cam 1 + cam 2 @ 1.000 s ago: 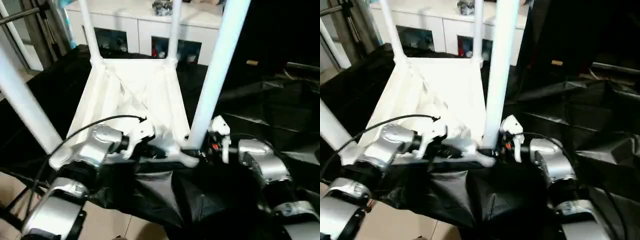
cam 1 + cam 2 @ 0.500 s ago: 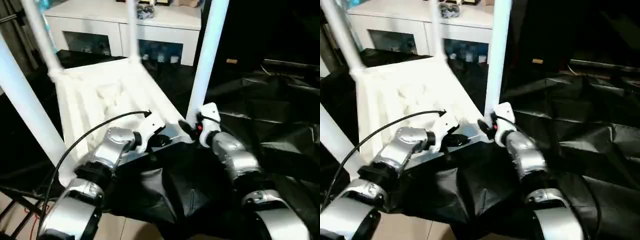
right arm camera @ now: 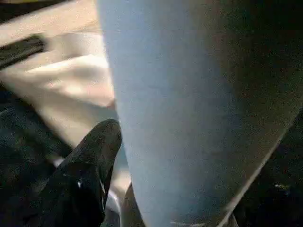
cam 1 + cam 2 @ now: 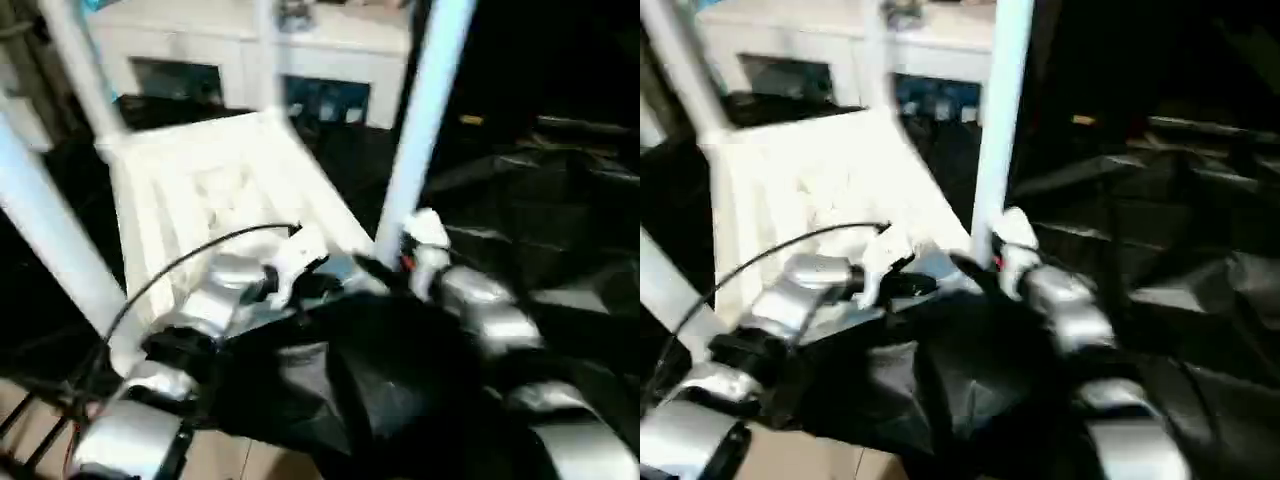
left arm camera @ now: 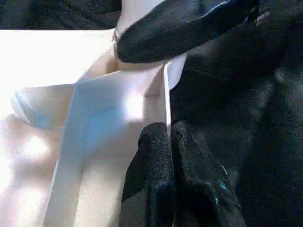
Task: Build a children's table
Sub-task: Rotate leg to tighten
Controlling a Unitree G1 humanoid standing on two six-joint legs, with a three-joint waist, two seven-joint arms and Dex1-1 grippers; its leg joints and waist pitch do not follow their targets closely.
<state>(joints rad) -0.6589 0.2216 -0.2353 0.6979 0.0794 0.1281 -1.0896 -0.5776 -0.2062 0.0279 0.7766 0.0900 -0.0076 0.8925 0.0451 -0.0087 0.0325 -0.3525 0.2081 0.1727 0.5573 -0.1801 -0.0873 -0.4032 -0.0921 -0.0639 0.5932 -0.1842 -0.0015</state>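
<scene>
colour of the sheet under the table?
Black sheet, glossy and creased; clearest in the left eye view, right of the white tabletop.

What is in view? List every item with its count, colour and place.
white plastic rectangular tabletop: one, white, upside down on the cloth, ribbed underside up.
long white tapered tube legs: four, white, standing up from the tabletop's corners.
black cloth: one, black, under and around the tabletop.
white cabinet with glass doors: one, white, behind the tabletop.
black cable: one, black, arching over the left forearm.
left pincer: one, black, shut at the tabletop's near rim.
right pincer: one, black, at the near right leg's base.
</scene>
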